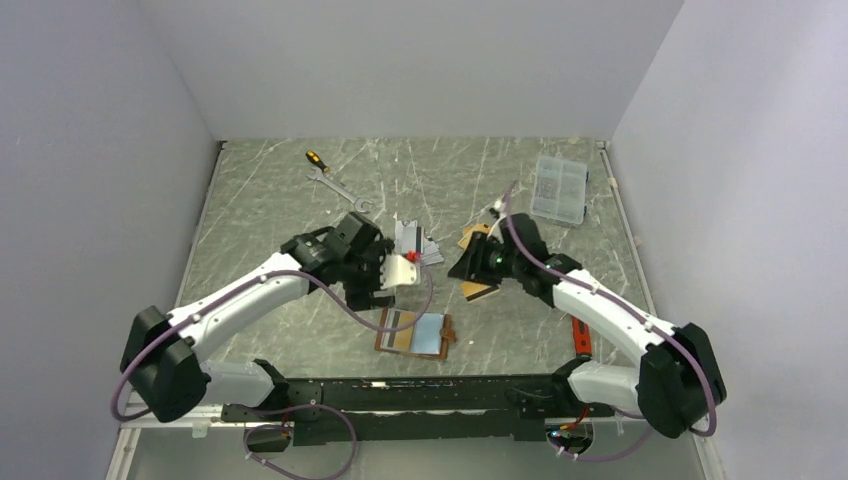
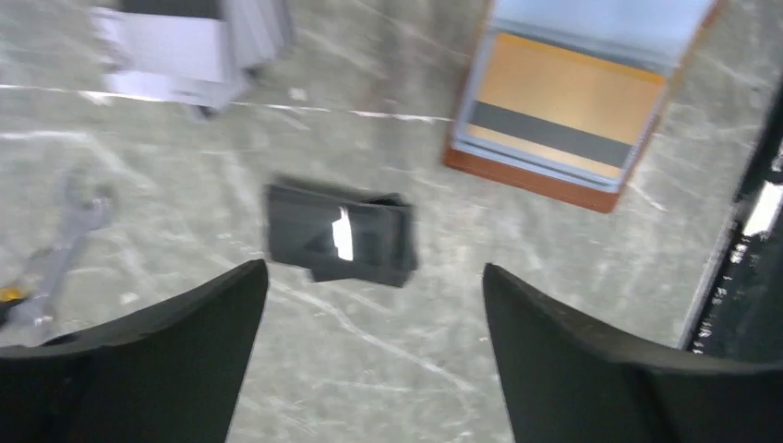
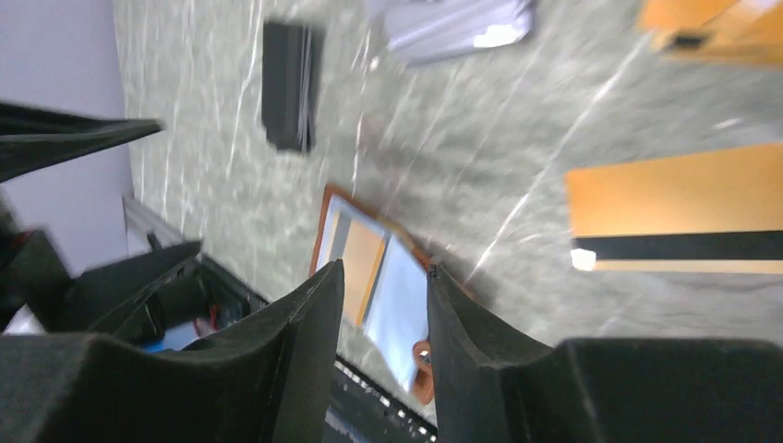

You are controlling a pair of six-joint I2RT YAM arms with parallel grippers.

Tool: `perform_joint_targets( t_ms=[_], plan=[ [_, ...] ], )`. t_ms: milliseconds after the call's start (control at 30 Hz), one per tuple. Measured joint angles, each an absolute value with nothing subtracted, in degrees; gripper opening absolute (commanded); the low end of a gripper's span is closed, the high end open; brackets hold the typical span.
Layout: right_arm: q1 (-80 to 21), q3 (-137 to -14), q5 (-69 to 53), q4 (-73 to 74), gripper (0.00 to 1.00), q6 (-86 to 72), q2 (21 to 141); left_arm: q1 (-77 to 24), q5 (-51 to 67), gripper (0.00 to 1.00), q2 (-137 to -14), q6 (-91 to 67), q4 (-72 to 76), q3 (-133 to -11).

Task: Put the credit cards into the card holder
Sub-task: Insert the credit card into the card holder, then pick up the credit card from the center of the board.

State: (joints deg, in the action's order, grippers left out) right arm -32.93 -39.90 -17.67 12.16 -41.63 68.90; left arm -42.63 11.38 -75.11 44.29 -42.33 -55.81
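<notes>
The card holder [image 1: 413, 333] lies open near the table's front edge, a gold-orange card showing through its left clear sleeve; it also shows in the left wrist view as the card holder [image 2: 582, 101] and past the right fingers as the card holder [image 3: 369, 268]. Loose gold credit cards [image 1: 480, 291] lie under the right arm, one a striped gold card [image 3: 679, 217]. Silver credit cards [image 1: 415, 240] are fanned between the arms. My left gripper [image 2: 375, 268] hangs open and empty above the table. My right gripper [image 3: 384, 268] is open with nothing between its fingers.
A stack of black cards [image 2: 340, 242] lies just ahead of the left fingers. A wrench [image 1: 340, 188] and a screwdriver [image 1: 315, 160] lie at the back left. A clear parts box [image 1: 560, 188] stands at the back right. A red-orange tool [image 1: 580, 335] lies by the right arm's base.
</notes>
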Motion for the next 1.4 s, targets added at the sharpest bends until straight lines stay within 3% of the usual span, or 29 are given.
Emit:
perform_joint_targets(
  t_ms=[167,400,500,633,767,900,1033,1200,1400],
  plan=[
    [-23.33,-42.98,-15.75,14.83,0.55,-39.75,67.42,-40.77,7.75,0.99,-74.06,42.98,-44.21,-66.19],
    [-15.22,-44.97,-12.43,16.47,0.69,-37.32,68.82,-33.30,4.54,0.99,-87.50,37.60,-47.05,-87.22],
    [-12.67,-45.06,-11.99,16.71,0.69,-36.45,69.91,-28.34,6.15,0.99,-93.89,36.27,-50.78,-93.86],
    [-9.28,-45.71,-12.08,16.51,0.67,-36.03,73.93,-26.09,7.42,0.99,-97.78,34.17,-51.24,-96.27],
    [-7.57,-46.02,-12.53,15.22,0.64,-35.99,77.80,-25.78,8.51,1.00,-95.04,27.90,-41.39,-89.91],
    [-7.14,-48.40,-12.51,14.74,0.51,-35.51,81.36,-24.71,15.33,0.98,-101.01,23.29,-40.84,-94.63],
    [-7.03,-49.82,-12.71,12.19,0.37,-35.55,83.09,-25.45,22.17,0.90,-110.30,16.51,-35.22,-98.89],
    [-6.94,-51.40,-13.56,8.93,0.37,-36.03,87.39,-28.58,32.14,0.90,-122.50,7.97,-33.76,-106.76],
    [-6.94,-53.63,-14.48,7.40,0.36,-35.99,92.79,-32.49,38.13,0.81,-131.04,0.86,-31.07,-111.02]
  ],
)
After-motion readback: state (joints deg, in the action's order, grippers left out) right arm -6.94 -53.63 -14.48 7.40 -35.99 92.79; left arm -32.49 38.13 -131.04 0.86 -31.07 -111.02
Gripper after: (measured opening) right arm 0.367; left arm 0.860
